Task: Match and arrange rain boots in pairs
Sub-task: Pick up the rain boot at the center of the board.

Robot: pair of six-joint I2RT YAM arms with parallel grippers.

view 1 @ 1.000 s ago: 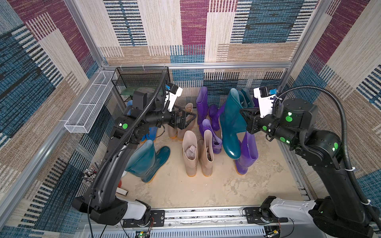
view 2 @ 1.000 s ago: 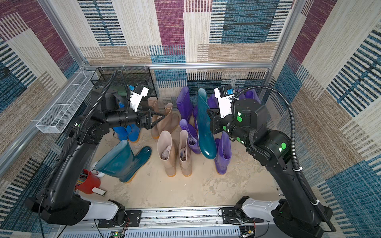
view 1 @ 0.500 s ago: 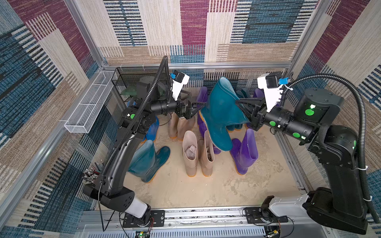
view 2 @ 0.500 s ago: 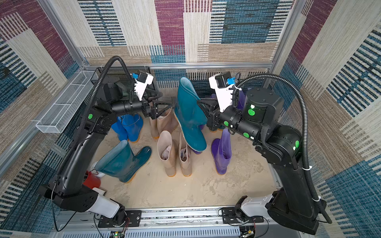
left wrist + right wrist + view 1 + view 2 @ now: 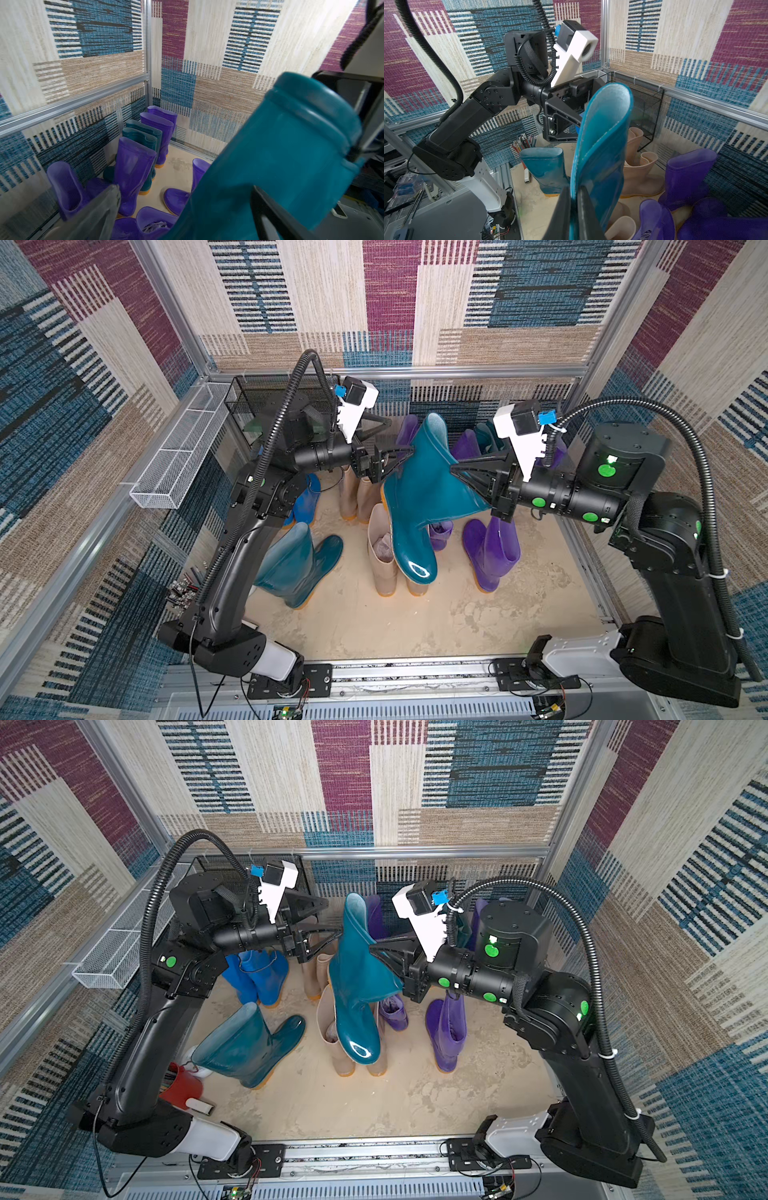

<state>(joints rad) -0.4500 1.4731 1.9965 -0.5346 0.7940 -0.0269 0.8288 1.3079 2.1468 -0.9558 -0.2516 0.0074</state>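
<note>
The tall teal boot is held aloft over the middle of the worktop, toe hanging down over the beige pair. It is carried by the right hand, whose fingers are clamped together on a thin fold of the cuff wall. The left hand is spread wide at the opposite side of the shaft; whether it touches cannot be told. The rubber is glossy, smooth and pliant — in the right wrist view the shaft mouth is seen squashed to a narrow slit by the pinch. A slip through the fingers is therefore judged the main risk, with the weight of the foot pulling against a slick, thin wall. A swing of the hanging foot could also topple the beige pair beneath or the purple boot beside it, these being tall and narrow-based. A likely match — the other teal boot — is stood on its orange sole near the left arm.
</note>
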